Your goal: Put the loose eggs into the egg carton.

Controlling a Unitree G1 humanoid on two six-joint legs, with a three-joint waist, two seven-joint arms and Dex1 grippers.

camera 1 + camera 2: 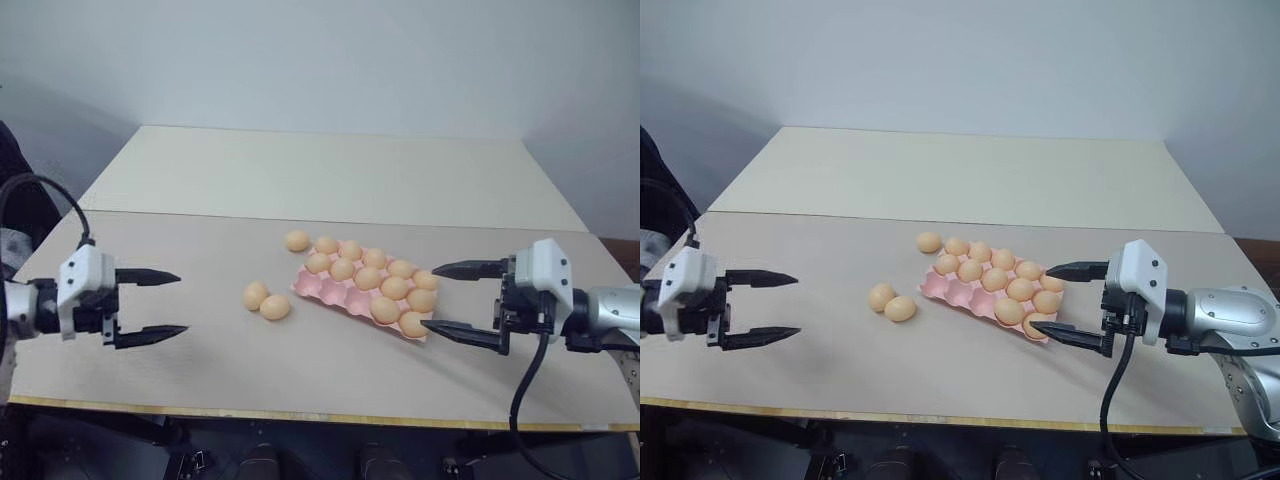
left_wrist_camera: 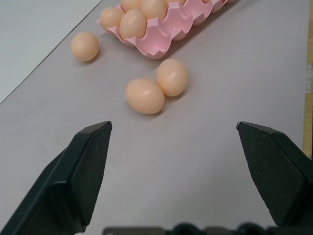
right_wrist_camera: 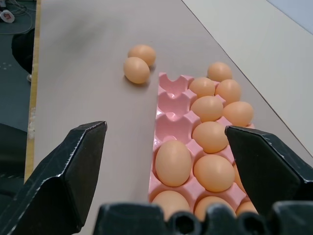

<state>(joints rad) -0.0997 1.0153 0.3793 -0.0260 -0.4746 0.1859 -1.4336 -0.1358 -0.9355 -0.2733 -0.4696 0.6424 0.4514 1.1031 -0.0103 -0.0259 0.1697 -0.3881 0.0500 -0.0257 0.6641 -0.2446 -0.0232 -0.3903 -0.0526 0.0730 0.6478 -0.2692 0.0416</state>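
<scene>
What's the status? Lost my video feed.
Left gripper and right gripper open, empty. Three loose eggs on the table beside the egg carton; three near cups vacant. Path clear.

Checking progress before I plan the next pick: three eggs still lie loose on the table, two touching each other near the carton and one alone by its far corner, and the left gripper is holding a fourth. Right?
Not quite. The left gripper holds nothing; the left wrist view shows it open. The rest stands: the pair, the single egg by the egg carton.
</scene>
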